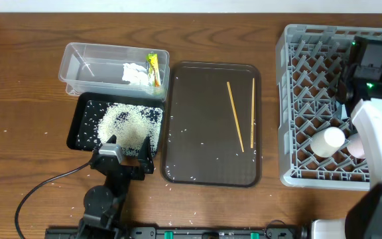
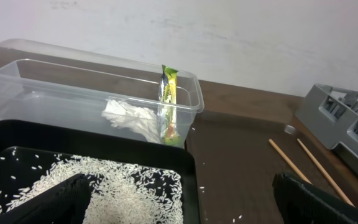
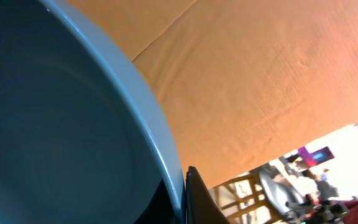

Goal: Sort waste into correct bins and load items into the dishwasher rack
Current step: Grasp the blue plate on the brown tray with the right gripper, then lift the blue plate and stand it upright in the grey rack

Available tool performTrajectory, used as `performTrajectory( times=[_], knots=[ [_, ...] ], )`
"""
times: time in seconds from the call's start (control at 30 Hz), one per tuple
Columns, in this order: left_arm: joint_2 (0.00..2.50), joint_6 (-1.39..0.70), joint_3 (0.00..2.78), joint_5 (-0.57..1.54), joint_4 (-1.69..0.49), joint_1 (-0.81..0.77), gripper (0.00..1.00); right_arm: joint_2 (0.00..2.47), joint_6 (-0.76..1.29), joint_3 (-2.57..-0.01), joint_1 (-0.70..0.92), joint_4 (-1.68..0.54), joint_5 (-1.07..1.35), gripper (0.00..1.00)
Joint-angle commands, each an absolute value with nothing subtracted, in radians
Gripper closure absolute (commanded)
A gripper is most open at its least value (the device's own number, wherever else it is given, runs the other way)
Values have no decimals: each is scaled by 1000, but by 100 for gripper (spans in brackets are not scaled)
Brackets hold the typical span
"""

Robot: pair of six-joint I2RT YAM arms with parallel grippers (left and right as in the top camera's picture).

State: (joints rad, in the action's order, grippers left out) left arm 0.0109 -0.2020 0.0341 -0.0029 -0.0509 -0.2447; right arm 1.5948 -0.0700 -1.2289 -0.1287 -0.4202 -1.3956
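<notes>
At the near left, the left gripper [image 2: 185,202] hangs low over the near edge of the shallow black rectangular tray [image 1: 85,126]. Its two fingers are spread wide and nothing is between them. A heap of loose white rice grains [image 1: 126,123] lies in that tray, thickest toward its right half. A few stray grains dot the brown wooden table [image 1: 18,133] around it.

Just right of the black tray sits the larger brown serving tray [image 1: 204,133]. It carries the pair of thin wooden chopsticks [image 1: 235,116], which lie slightly apart in its right half and run near to far (scattered grains lie here too).

At the right stands the large square grey plastic rack [image 1: 287,99] with its lattice bottom. A small white cup [image 1: 328,141] sits in the rack's near part. Just beside it is a pink-tinted cup [image 1: 357,147], partly hidden under the right arm.

Farther back on the left, the clear plastic rectangular tub [image 1: 78,63] touches the far edge of the black tray. A crumpled white tissue [image 1: 135,73] lies at the tub's right end. A small yellow-green snack wrapper [image 1: 154,69] stands against the right wall there.

Over the far part of the rack, the right gripper [image 3: 184,199] is closed on the rim of the round blue plate [image 3: 55,124]. The plate fills most of the right wrist view. From overhead the plate cannot be made out under the arm.
</notes>
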Motion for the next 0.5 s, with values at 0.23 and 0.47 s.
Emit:
performTrajectory(
  times=[0.23,0.47],
  knots=[
    [4,-188,4,-9,-70,-242,4,1774,-242,-1235,-60,-329,-1382,93],
    [4,-188,4,-8,-70,-242,4,1784,-366,-1236,-25,-191,-1380,33]
  ],
)
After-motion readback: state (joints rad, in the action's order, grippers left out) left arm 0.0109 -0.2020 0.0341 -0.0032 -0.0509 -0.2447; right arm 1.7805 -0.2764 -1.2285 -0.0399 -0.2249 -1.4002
